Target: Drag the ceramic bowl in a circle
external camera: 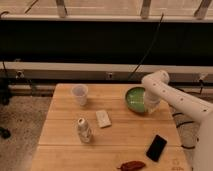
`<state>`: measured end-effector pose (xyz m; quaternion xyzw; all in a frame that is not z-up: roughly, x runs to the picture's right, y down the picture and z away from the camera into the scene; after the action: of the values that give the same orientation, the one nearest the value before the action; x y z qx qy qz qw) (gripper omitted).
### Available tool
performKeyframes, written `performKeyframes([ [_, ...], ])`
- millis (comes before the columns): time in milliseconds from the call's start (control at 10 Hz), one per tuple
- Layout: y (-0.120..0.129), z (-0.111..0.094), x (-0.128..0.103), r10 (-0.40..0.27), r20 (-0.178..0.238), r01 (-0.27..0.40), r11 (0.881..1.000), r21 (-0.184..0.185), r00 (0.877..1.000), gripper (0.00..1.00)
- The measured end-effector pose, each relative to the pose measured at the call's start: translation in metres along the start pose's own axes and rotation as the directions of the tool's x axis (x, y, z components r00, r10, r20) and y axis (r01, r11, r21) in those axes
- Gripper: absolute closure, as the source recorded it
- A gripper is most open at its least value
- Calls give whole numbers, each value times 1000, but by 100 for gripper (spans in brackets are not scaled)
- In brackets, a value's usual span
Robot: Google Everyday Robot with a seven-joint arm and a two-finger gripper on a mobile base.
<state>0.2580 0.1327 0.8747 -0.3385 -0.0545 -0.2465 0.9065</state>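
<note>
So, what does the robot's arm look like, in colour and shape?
The arm is white and smooth: thick rounded tubes with a domed cap at the joint. I see no cables on it, only a row of small dark dots. The gripper, pale too, is at the right rim of the ceramic bowl.

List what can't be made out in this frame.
Camera view: gripper at the ceramic bowl's right rim; the arm hides whether it touches.
Bowl's right side: covered by the arm.
Arm's base: cut off at the right edge.
</note>
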Motion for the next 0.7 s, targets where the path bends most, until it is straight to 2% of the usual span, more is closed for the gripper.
performKeyframes([
  [200,-17,-9,-20,-56,18,55,998,38,998,83],
  [400,-24,-17,-43,-114,37,111,992,59,993,83],
  [500,-25,-23,-56,-147,49,143,987,79,988,83],
  [700,-14,-32,-72,-185,69,178,980,91,980,83],
])
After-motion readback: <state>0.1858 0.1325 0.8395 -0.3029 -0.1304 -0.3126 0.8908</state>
